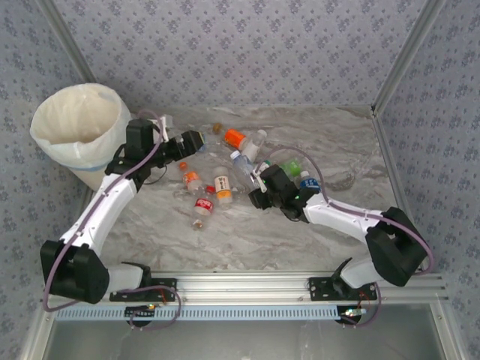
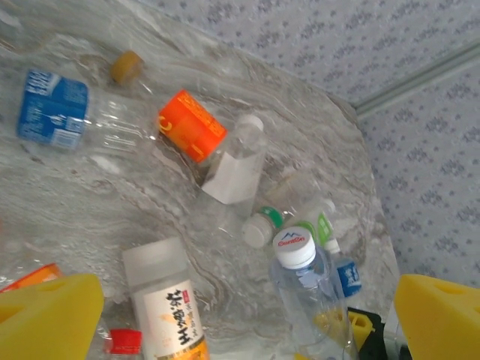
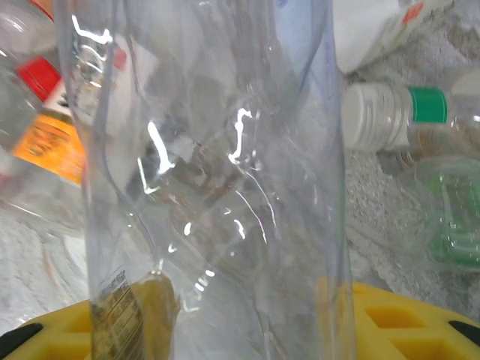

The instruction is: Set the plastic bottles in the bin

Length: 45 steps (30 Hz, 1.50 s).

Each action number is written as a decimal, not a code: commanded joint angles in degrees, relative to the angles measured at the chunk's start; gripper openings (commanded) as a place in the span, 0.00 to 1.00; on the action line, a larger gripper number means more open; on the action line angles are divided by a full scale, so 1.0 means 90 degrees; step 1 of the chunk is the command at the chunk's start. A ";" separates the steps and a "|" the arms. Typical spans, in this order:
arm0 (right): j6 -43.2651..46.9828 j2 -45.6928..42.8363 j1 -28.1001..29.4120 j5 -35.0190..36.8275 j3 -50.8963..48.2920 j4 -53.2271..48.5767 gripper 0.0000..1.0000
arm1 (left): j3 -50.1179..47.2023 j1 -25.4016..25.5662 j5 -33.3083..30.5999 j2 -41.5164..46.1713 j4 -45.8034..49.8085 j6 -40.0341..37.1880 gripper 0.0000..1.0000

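Through the right wrist camera, the clear crumpled plastic bottle (image 3: 217, 187) is all glare and creases. Its top and base are cut off by the frame, and the strip of print low on its left side is too blurred to read. The right gripper (image 3: 247, 322) has its yellow pads (image 3: 405, 315) pressed against both sides: it's clamped on that bottle, near the middle of the grey marbled table (image 1: 247, 232). Whether the bottle is clear of the surface cannot be told. An orange label and a red patch smear out of shape behind its wall. To its right lies a white-capped bottle with a green band (image 3: 390, 112), and a green-tinted bottle (image 3: 454, 210) runs off the edge.

The left gripper (image 2: 247, 319) hangs wide open with nothing between its yellow fingers (image 2: 52, 315), over the far-left part of the scatter. Below it lie a stubby orange-labelled bottle (image 2: 191, 126) and a blue-labelled clear bottle (image 2: 52, 105). A white bottle with orange-and-black print (image 2: 165, 300) is cropped at the bottom edge. Whether the gold cap (image 2: 126, 66) sits on anything is unclear.

The tall round pale-blue bin with the white bag liner (image 1: 84, 171) stands at the far left corner. Its inside is washed out. The bottles lie on the table to its right.
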<state>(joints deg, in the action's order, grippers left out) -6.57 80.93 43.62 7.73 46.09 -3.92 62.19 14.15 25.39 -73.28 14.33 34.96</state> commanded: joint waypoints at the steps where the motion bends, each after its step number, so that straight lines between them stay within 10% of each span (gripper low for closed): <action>1: -0.0255 -0.0253 0.0073 -0.0199 -0.0170 0.0569 0.49 | 0.0173 0.0240 0.0566 -0.0003 -0.0468 -0.0178 1.00; 18: -0.0745 -0.0488 0.0180 -0.1613 -0.0273 0.2249 0.51 | 0.0550 0.1132 0.0662 -0.0603 -0.0699 -0.0341 0.97; 45: -0.0637 -0.0304 0.0388 -0.1894 -0.0039 0.2311 0.60 | 0.0862 0.1161 0.0458 -0.0964 -0.0598 -0.0267 0.00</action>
<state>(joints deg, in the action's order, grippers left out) -12.71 78.06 46.33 -7.94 43.44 15.25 68.23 24.51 29.80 -81.17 8.45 33.30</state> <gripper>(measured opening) 0.589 0.333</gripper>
